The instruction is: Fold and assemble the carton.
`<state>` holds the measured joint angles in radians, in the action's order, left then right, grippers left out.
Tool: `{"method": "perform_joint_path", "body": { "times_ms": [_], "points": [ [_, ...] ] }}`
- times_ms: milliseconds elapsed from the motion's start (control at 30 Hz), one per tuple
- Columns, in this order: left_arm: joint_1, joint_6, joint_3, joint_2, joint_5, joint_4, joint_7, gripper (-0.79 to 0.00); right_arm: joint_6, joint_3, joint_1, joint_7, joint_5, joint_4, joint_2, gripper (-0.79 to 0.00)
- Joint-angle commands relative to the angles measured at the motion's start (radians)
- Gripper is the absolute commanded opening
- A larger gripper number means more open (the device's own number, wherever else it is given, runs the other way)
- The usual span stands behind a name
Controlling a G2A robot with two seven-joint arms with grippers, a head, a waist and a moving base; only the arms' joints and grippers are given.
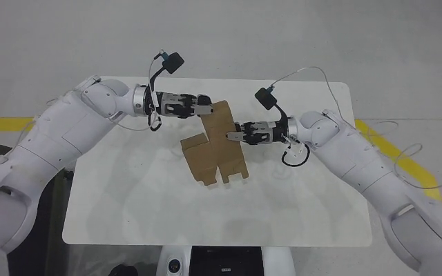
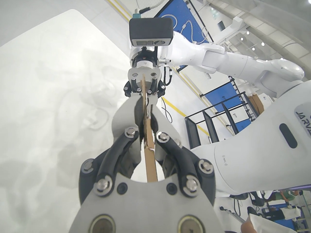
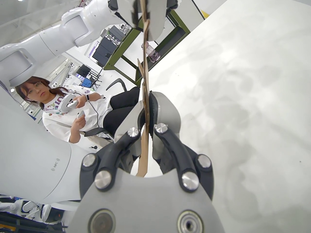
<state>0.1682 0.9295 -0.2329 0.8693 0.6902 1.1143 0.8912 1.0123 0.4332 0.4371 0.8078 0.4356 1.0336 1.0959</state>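
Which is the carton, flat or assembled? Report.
Flat: the carton shows edge-on as one thin sheet between left end effector and right end effector.

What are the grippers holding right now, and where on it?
Flat brown cardboard carton: left gripper is letting go of its far upper corner, right gripper clamps the opposite side edge; only the right jaws shut.

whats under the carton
The white table lies below the carton, which the right gripper holds by one edge as the left gripper lets go. From above the cardboard covers the patch beneath it, and whether its flaps touch the table is unclear.
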Motion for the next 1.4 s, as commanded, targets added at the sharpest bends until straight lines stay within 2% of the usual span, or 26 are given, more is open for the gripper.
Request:
{"method": "perform_joint_path", "body": {
  "times_ms": [0, 333, 533, 833, 1233, 1267, 1300, 1333, 1367],
  "points": [
    [-0.001, 0.011, -0.005, -0.005, 0.041, -0.019, -0.011, 0.000, 0.000, 0.003, 0.005, 0.000, 0.043, -0.007, -0.001, -0.785],
    [0.009, 0.071, -0.039, -0.030, 0.044, -0.113, -0.071, 0.000, -0.029, 0.040, 0.004, 0.027, 0.261, -0.128, 0.004, -0.785],
    [0.038, 0.083, -0.046, -0.030, 0.007, -0.124, -0.083, 0.000, -0.079, 0.087, 0.001, 0.002, 0.324, -0.176, 0.018, -0.785],
    [0.081, 0.056, -0.035, -0.016, 0.042, -0.095, -0.057, 0.000, -0.104, 0.135, 0.015, -0.075, 0.311, -0.199, 0.044, -0.785],
    [0.101, -0.015, -0.054, 0.026, 0.102, -0.104, 0.015, 0.000, -0.112, 0.174, 0.041, -0.123, 0.272, -0.215, 0.081, -0.785],
    [0.102, -0.018, -0.057, 0.029, 0.100, -0.104, 0.017, -0.025, -0.112, 0.178, 0.042, -0.124, 0.268, -0.217, 0.083, -0.785],
    [0.104, -0.020, -0.060, 0.032, 0.099, -0.104, 0.020, -0.139, -0.112, 0.181, 0.043, -0.125, 0.264, -0.219, 0.086, -0.785],
    [0.106, -0.024, -0.062, 0.034, 0.099, -0.104, 0.024, -0.265, -0.113, 0.185, 0.045, -0.126, 0.261, -0.221, 0.088, -0.785],
    [0.108, -0.028, -0.065, 0.036, 0.100, -0.105, 0.028, -0.471, -0.114, 0.189, 0.046, -0.125, 0.257, -0.223, 0.090, -0.785]
  ]
}}
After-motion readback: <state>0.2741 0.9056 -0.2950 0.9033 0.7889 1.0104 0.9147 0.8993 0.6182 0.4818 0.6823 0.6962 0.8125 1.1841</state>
